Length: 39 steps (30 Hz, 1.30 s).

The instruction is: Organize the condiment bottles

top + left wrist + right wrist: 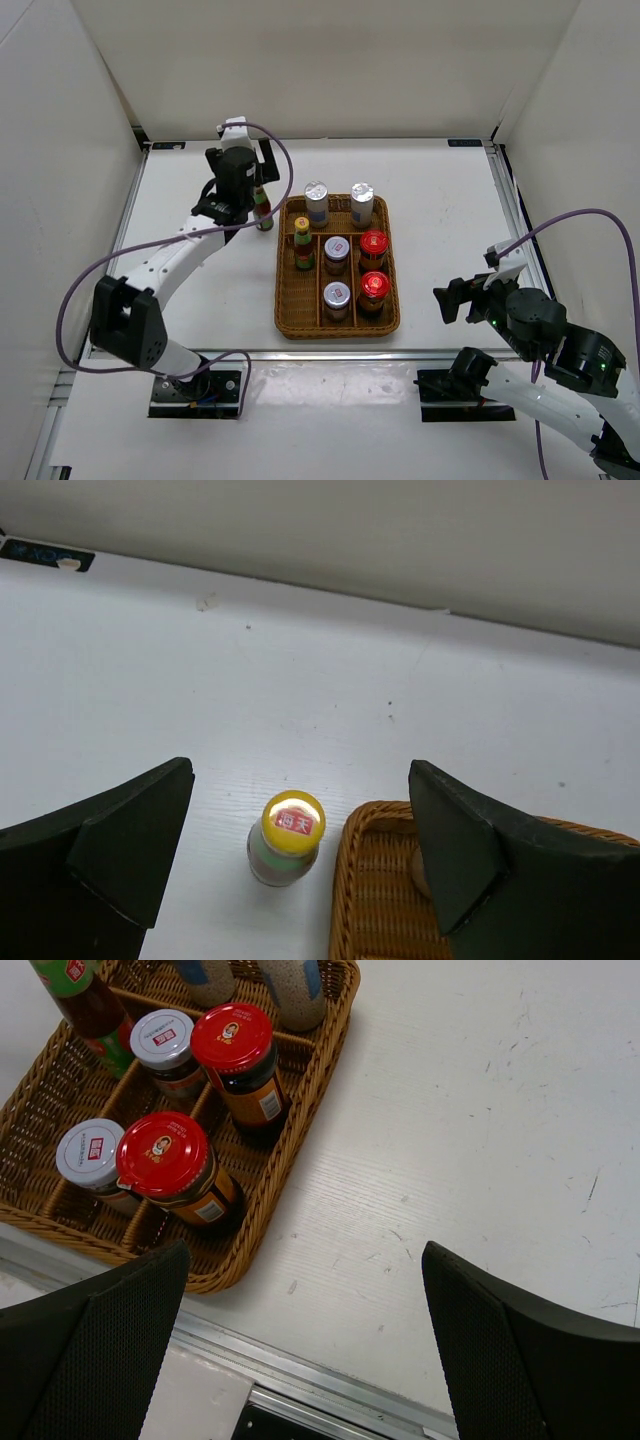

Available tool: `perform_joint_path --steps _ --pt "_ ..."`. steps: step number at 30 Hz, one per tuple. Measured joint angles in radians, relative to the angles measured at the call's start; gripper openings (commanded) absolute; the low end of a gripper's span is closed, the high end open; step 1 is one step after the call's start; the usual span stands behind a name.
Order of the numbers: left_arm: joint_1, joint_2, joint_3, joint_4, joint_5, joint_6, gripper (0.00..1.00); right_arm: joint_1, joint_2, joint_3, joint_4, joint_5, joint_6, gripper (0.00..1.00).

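A wicker tray (290, 300) holds two white shakers (317, 202) (361, 204), two silver-lidded jars (336, 254) (337, 300), two red-lidded jars (373, 250) (372, 293) and one yellow-capped bottle (302, 243). The other yellow-capped bottle (263, 208) stands upright on the table just left of the tray's far left corner. My left gripper (240, 205) is open above it; in the left wrist view the bottle (290, 837) stands between the fingers (130, 830), untouched. My right gripper (470, 295) is open and empty, right of the tray.
White walls enclose the table on three sides. A metal rail (330, 1380) runs along the near edge. The tray's rim (350, 880) lies close beside the loose bottle. The right wrist view shows the tray's near right corner (230, 1260).
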Motion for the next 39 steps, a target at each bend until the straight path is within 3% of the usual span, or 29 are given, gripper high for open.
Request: perform_joint_path --steps 9,12,13,15,18,19,23,31,39 --pt "0.059 0.160 -0.026 0.072 0.118 -0.001 0.97 0.000 0.000 0.000 0.000 0.000 0.000 1.00" --pt "0.059 0.192 -0.033 0.089 0.133 -0.003 0.84 0.000 0.000 0.000 0.000 0.000 0.000 1.00" --pt "0.059 0.203 -0.033 0.090 0.137 -0.002 0.75 0.000 0.000 0.000 0.000 0.000 0.000 1.00" --pt "0.058 0.220 -0.034 0.087 0.141 -0.006 0.69 0.000 0.000 0.000 0.000 0.000 0.000 1.00" --pt "0.059 0.225 -0.050 0.082 0.144 -0.010 0.50 0.000 0.000 0.000 0.000 0.000 0.000 1.00" --pt "0.059 0.224 -0.053 0.080 0.141 -0.009 0.34 0.000 0.000 0.000 0.000 0.000 0.000 1.00" --pt "0.061 0.209 -0.055 0.056 0.134 0.001 0.12 0.000 0.000 0.000 0.001 0.000 0.000 1.00" --pt "0.054 0.092 0.039 -0.220 0.129 0.051 0.12 0.000 0.000 0.000 0.001 0.000 0.000 1.00" --pt "-0.060 -0.352 0.067 -0.349 0.163 0.104 0.12 0.000 0.000 0.000 0.001 0.000 0.000 1.00"
